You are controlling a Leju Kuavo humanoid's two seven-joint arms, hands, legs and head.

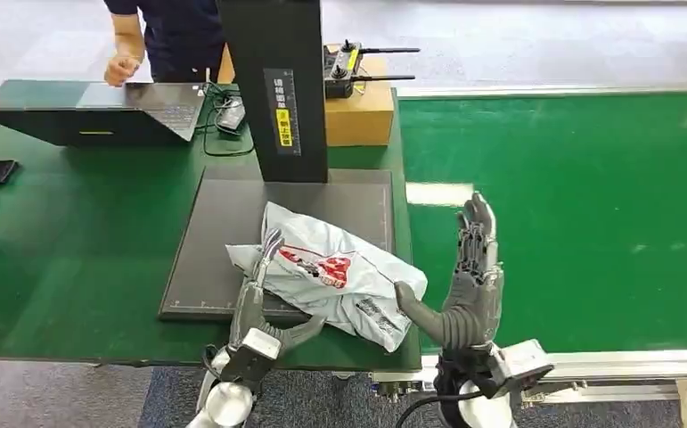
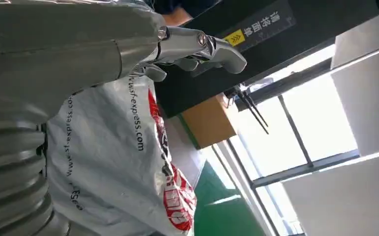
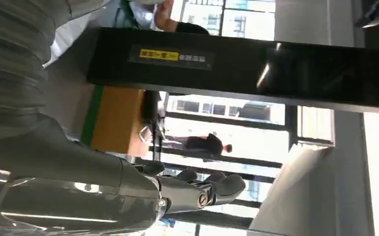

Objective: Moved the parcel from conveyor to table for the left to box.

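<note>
— Head view: where is the parcel (image 1: pixel 335 276)?
— On the dark mat (image 1: pixel 224 223) at the table's (image 1: pixel 72 267) near right corner, beside the conveyor (image 1: pixel 571 223). The left hand (image 1: pixel 264 308) rests on its near end, fingers on top, thumb at the near edge. The right hand (image 1: pixel 469 285) stands just beside it, fingers spread, grasping nothing.
— Left wrist view?
— Parcel (image 2: pixel 113 162) against the palm.
— Right wrist view?
— Fingers (image 3: pixel 212 189) loose, a black post (image 3: pixel 236 69) beyond.

Parcel-sorting workspace: green conveyor (image 1: pixel 580 205), scanning stand (image 1: pixel 277 89)
</note>
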